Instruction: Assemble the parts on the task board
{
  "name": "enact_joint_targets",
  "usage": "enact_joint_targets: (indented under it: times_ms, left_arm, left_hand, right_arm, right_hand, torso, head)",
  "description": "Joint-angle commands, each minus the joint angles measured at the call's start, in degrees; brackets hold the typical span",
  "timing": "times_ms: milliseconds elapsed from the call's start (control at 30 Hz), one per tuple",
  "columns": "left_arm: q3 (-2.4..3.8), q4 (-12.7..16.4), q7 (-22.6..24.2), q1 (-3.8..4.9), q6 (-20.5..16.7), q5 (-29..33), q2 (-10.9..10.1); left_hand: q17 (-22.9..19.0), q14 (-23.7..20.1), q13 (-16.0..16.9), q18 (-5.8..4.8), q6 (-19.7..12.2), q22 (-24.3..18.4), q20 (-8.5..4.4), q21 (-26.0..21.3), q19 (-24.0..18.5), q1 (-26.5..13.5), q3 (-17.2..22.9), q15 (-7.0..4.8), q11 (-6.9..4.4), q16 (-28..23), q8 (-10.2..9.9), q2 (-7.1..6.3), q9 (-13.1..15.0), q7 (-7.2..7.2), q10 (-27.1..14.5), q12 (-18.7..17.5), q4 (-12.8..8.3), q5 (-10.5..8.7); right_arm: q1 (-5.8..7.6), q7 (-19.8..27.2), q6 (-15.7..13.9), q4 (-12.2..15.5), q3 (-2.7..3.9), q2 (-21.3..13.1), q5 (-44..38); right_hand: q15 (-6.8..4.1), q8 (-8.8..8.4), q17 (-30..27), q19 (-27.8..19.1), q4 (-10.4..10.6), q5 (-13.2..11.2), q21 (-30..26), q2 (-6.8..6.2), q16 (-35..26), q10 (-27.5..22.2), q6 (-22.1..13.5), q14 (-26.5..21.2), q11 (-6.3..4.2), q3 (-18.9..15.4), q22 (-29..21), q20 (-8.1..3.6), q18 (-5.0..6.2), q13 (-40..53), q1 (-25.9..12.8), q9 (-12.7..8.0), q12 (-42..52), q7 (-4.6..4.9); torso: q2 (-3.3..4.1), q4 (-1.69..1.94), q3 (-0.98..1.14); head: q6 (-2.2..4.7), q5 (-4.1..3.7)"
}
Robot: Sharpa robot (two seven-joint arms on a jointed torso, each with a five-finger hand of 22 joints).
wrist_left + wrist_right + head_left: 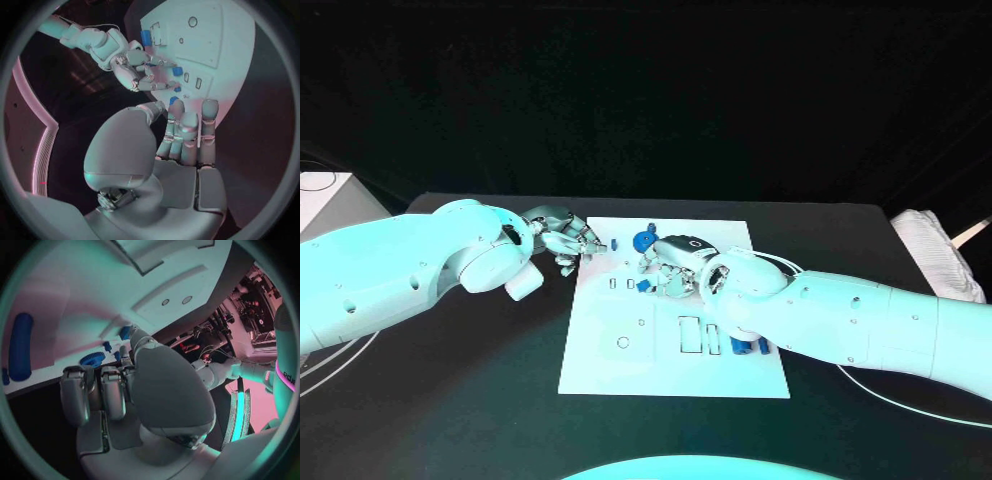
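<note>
The white task board (672, 350) lies in the middle of the black table. My right hand (678, 266) hovers over its far half with fingers curled; a small blue part (125, 332) lies on the board beside its fingertips. A blue gear (642, 241) rests on the board just beyond that hand. Two small blue parts (636, 286) sit by the hand's left side. My left hand (563, 240) is at the board's far left edge, its fingers (187, 130) straight and side by side, holding nothing. Two blue cylinders (750, 346) stand by the board's right edge.
The board has several cut-out slots (689, 335) on its near half. My right forearm (862, 325) crosses the board's right edge. A pale folded cloth (935, 250) lies at the table's far right, and a white box (322, 195) stands at the far left.
</note>
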Motion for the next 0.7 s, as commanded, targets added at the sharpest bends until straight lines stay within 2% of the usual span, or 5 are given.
enact_joint_targets:
  times_ms: [33,200,433,700]
  left_arm:
    - [0.05,0.35,1.46,0.02,-1.44,1.59,-0.09]
    - [0.05,0.42,1.15,0.03,-1.39,1.62,-0.25]
    - [0.05,0.35,0.75,0.03,-1.22,1.64,-0.36]
    - [0.05,0.39,0.46,0.03,-1.03,1.64,-0.37]
  left_hand:
    - [-0.03,-0.19,-0.05,0.61,-0.49,-0.05,-0.03,-0.23,0.03,0.53,0.25,-0.05,-0.07,-0.32,0.25,0.11,-0.05,-0.11,-0.38,-0.38,-0.06,0.34]
    - [-0.05,-0.18,-0.10,0.62,-0.51,-0.11,-0.04,-0.27,0.02,0.56,0.34,-0.05,-0.06,-0.34,0.26,0.12,-0.07,-0.10,-0.40,-0.40,-0.08,0.33]
    - [-0.18,-0.22,-0.15,0.62,-0.54,-0.16,-0.04,-0.31,0.03,0.58,0.44,-0.04,-0.05,-0.42,0.26,0.14,-0.10,-0.08,-0.44,-0.43,-0.08,0.33]
    - [-0.17,-0.20,-0.24,0.63,-0.58,-0.27,-0.04,-0.39,0.01,0.59,0.58,-0.03,-0.03,-0.42,0.28,0.15,-0.14,-0.06,-0.51,-0.49,-0.10,0.31]
  right_arm:
    - [-0.07,-0.51,2.31,0.01,-0.02,0.05,-1.29]
    - [-0.10,-0.49,2.96,0.13,-0.04,-0.02,-1.32]
    - [-0.10,-0.67,3.50,0.22,-0.06,-0.17,-1.33]
    - [-0.11,-0.95,4.28,-0.20,-0.07,0.15,-1.33]
  right_hand:
    - [0.24,-0.20,15.06,4.09,0.01,-0.11,0.22,-0.63,0.21,1.16,-0.20,6.17,0.35,0.38,12.26,0.13,0.23,10.21,0.00,-0.04,-0.01,0.07]
    - [0.29,0.10,15.06,4.12,-0.07,0.17,0.28,-0.64,0.21,1.41,0.54,6.17,0.34,0.88,12.31,0.24,0.22,10.43,-0.18,0.05,0.30,0.02]
    - [-0.01,0.91,15.06,4.24,-0.22,0.68,0.49,-0.39,0.21,1.89,2.54,6.17,-0.07,2.72,12.48,0.12,0.18,10.87,-0.59,0.20,0.89,-0.48]
    - [-0.15,0.98,15.06,4.28,-0.15,0.77,0.55,-0.04,0.21,2.00,2.94,6.17,-0.23,3.83,12.54,-0.02,0.16,10.96,-0.93,0.12,1.02,-0.61]
  torso:
    - [0.03,-0.09,0.00]
    - [0.03,-0.18,0.14]
    - [0.01,-0.10,0.15]
    - [0.08,-0.15,0.11]
  head:
    - [-0.17,0.23]
    - [-0.24,0.32]
    - [-0.30,0.36]
    - [-0.24,0.37]
